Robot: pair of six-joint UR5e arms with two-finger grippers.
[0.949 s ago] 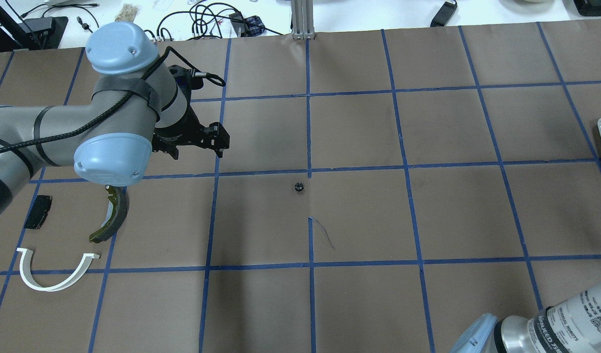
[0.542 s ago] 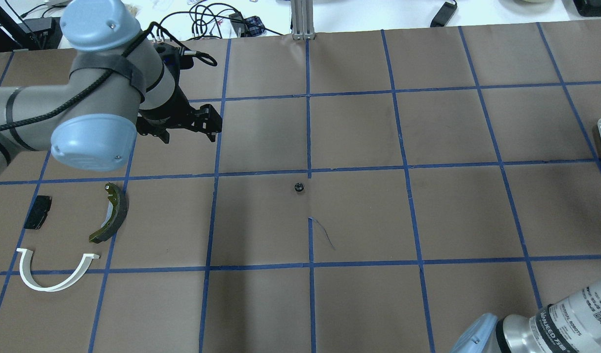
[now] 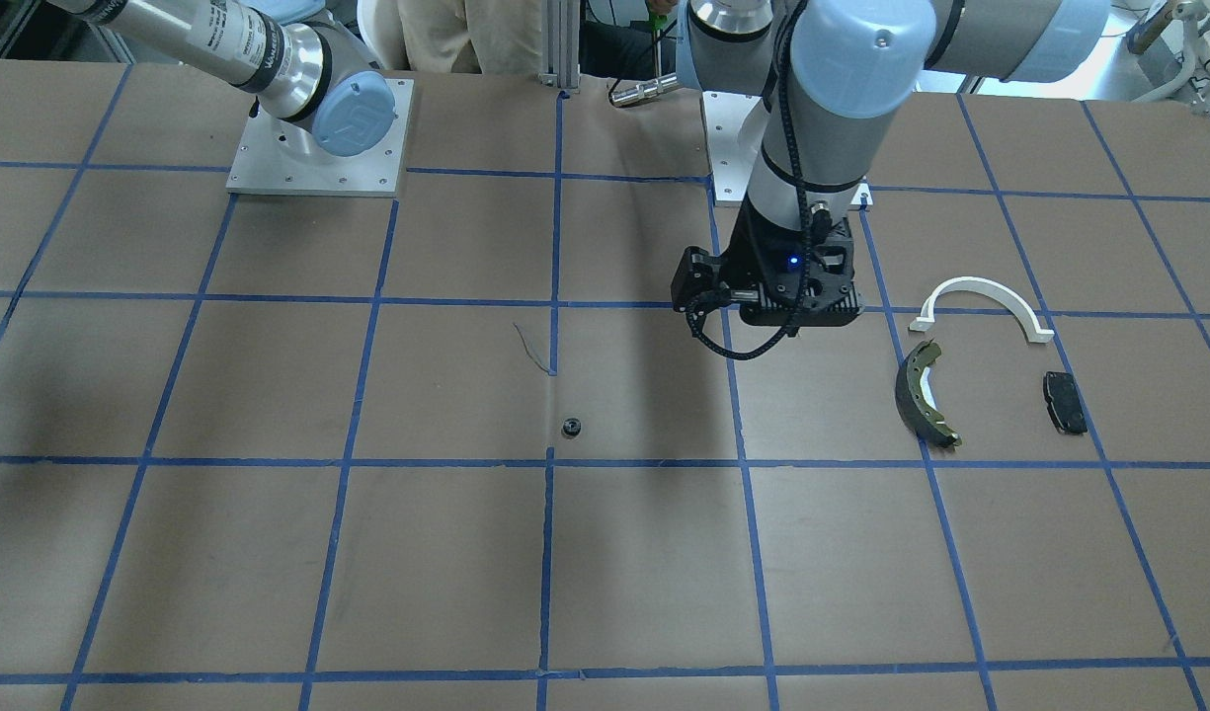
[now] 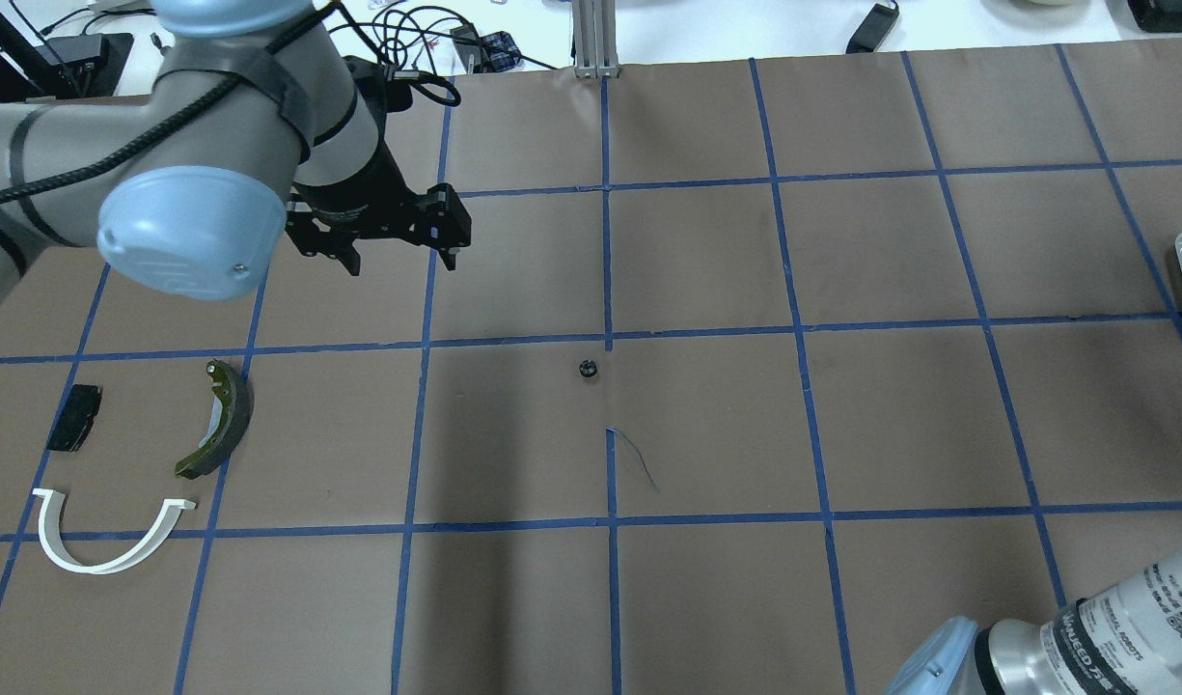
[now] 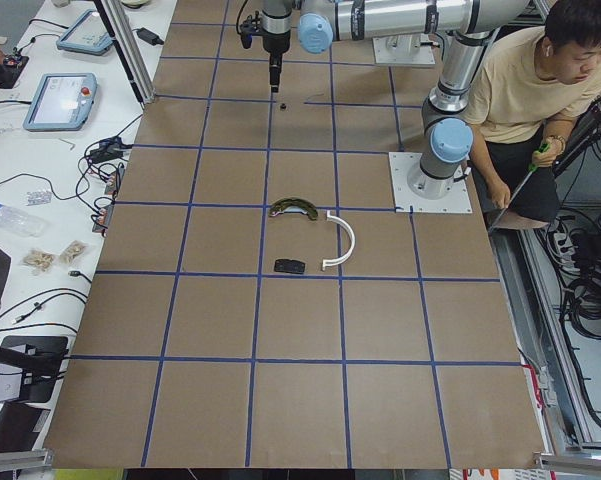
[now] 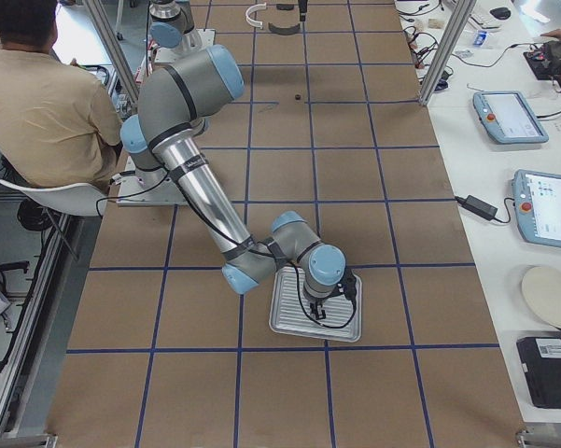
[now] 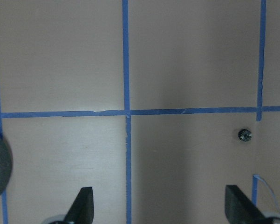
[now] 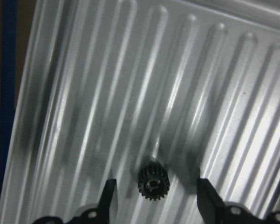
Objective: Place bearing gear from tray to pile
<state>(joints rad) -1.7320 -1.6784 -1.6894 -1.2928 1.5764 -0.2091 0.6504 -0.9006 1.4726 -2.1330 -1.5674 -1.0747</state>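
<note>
Right wrist-mounted view settles the matter: the gear (image 8: 152,183) lies flat on the ribbed tray (image 8: 84,93), bore up. It sits about centred in the gap between the right fingers (image 6: 323,315), which stand apart with room on either side and touch nothing. Being round, it has no long axis to line up with, so I judge the coming move turns only on a straight drop and a squeeze across the teeth. Exterior right view shows the right arm (image 6: 196,187) folded low over the tray at its own end of the desk (image 4: 706,434). The pile lies at the opposite end, well apart from the tray, and its parts are loose and not touching: a shoe (image 4: 238,415), a half-ring (image 3: 980,283) and a pad (image 4: 76,417). The left fingers (image 5: 275,72) hover over bare desk near the pile, also apart and holding nothing. A second small dark part, the mid-desk gear (image 4: 587,368), lies alone near the centre, and the left wrist view puts it ahead of those fingers and toward the right-hand one. The right arm is plainly nearer the tray's gear and the left arm (image 4: 214,145) nearer the pile, so my guess is that the gear must cross the whole desk, likely by way of the middle
</note>
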